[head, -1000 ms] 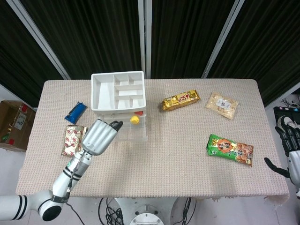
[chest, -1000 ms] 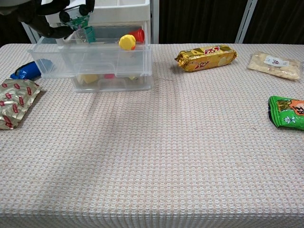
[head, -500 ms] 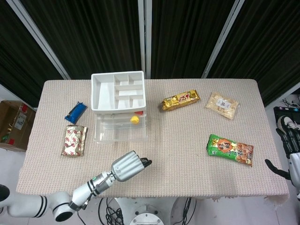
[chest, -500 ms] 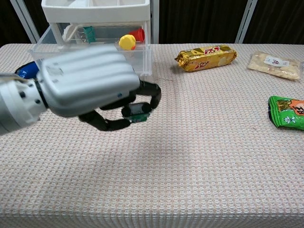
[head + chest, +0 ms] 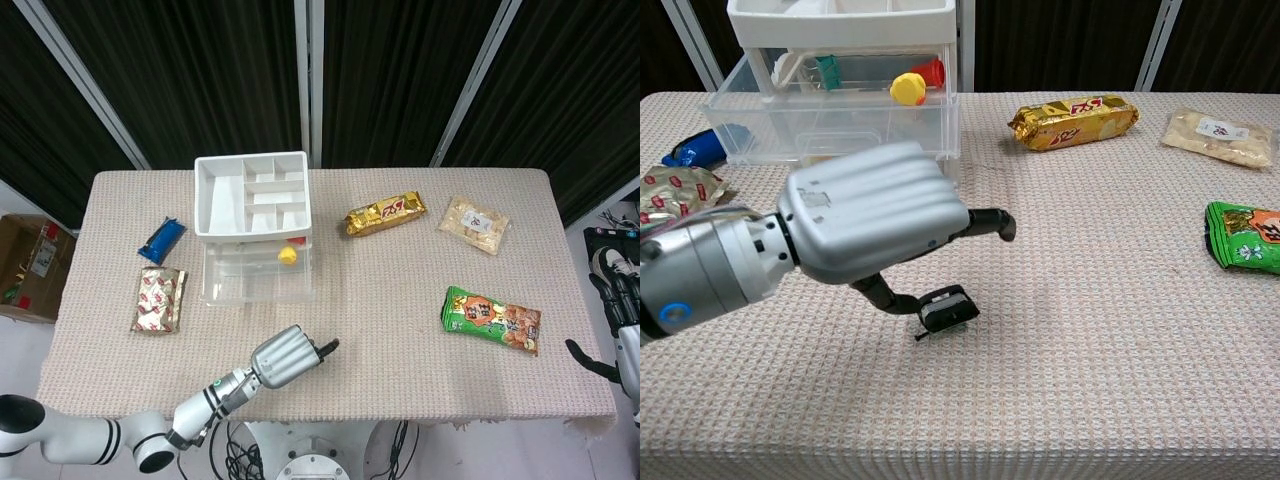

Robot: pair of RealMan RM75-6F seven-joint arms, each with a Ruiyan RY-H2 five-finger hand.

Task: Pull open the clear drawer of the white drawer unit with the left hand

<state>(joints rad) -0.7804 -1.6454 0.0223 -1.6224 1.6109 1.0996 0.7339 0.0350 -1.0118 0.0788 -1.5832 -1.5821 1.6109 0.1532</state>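
The white drawer unit point(image 5: 252, 193) stands at the back left of the table, its top tray divided into compartments. Its clear drawer point(image 5: 258, 275) juts out toward the front, and the chest view shows the drawer point(image 5: 830, 125) holding a yellow toy point(image 5: 906, 88), a red piece and a green piece. My left hand point(image 5: 288, 357) hovers near the table's front edge, well away from the drawer. In the chest view this left hand point(image 5: 880, 225) fills the near left, fingers loosely extended, thumb apart, a small black-and-green thing at its fingertips. My right hand point(image 5: 618, 330) hangs off the table's right edge, fingers spread.
A blue packet point(image 5: 162, 238) and a red-gold snack bag point(image 5: 160, 299) lie left of the drawer. A gold bar point(image 5: 385, 213), a pale packet point(image 5: 473, 223) and a green bag point(image 5: 491, 319) lie on the right half. A cardboard box point(image 5: 25, 265) sits beyond the left edge.
My left hand has left the drawer's front and drawn back to the table's near edge, its fingers uncurling. The drawer stays pulled out. The right hand has not moved.
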